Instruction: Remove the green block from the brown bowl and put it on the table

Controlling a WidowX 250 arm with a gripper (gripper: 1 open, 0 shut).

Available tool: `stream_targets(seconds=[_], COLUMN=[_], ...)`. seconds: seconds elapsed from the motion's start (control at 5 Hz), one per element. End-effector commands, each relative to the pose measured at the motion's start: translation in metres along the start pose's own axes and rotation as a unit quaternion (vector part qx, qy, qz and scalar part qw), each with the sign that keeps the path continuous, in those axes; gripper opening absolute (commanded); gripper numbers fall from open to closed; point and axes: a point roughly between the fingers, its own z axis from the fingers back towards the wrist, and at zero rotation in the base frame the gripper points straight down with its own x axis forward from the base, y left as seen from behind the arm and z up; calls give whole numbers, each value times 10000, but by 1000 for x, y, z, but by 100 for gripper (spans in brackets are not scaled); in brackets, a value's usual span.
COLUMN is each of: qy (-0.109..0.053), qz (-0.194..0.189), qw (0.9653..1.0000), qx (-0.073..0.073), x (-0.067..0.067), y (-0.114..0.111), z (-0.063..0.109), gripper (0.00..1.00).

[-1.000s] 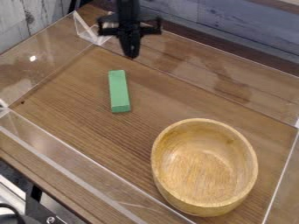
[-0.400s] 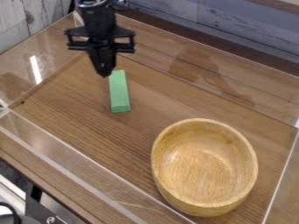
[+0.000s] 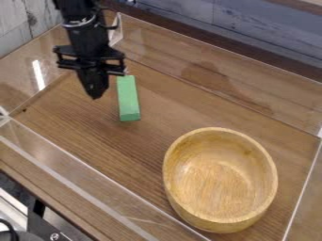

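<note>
Camera: brown bowl (image 3: pixel 221 179) empty, green block (image 3: pixel 127 98) on table (image 3: pixel 75 141), end effector (image 3: pixel 94 92) closed, empty.

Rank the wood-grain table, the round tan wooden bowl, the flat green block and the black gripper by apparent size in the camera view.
1. wood-grain table
2. round tan wooden bowl
3. black gripper, though only its visible part counts and its arm runs off the frame
4. flat green block

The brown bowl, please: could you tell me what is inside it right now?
The brown bowl holds nothing: its wood-grain floor shows bare. Only a strip of the inner wall under the near rim is hidden. The green block lies flat on the table, well apart from the bowl.
</note>
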Motion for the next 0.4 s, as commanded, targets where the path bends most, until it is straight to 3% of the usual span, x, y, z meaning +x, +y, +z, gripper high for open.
stream_targets(seconds=[0.0, 0.2], qy=[-208, -160], qz=[-405, -240], qw=[9989, 9996], qx=[49, 72], x=[1, -2], y=[8, 9], z=[7, -4], gripper=[0, 0])
